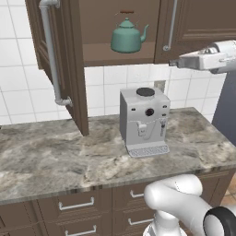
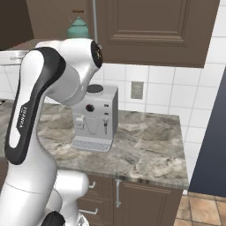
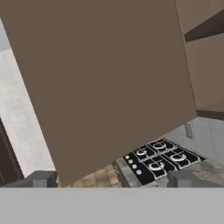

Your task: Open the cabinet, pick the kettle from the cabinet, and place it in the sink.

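The cabinet (image 1: 120, 55) hangs above the counter. Its left door (image 1: 69, 69) is swung wide open and its right door (image 1: 198, 20) is shut. The teal kettle (image 1: 126, 38) stands upright on the bare shelf inside, and its top (image 2: 78, 27) peeks over my arm in the right base view. My gripper (image 1: 176, 62) reaches in from the right at shelf height, in front of the shut door, right of the kettle and apart from it. In the hand view the gripper (image 3: 113, 178) is open and holds nothing, facing a flat brown panel (image 3: 100, 83). The sink is out of view.
A grey coffee machine (image 1: 144, 120) stands on the marbled counter (image 1: 55, 156) just below the open cabinet. Brown drawers (image 1: 76, 205) run under the counter. A black stove (image 3: 162, 158) lies far beyond the panel. A dark tall surface (image 1: 228, 106) borders the counter's right end.
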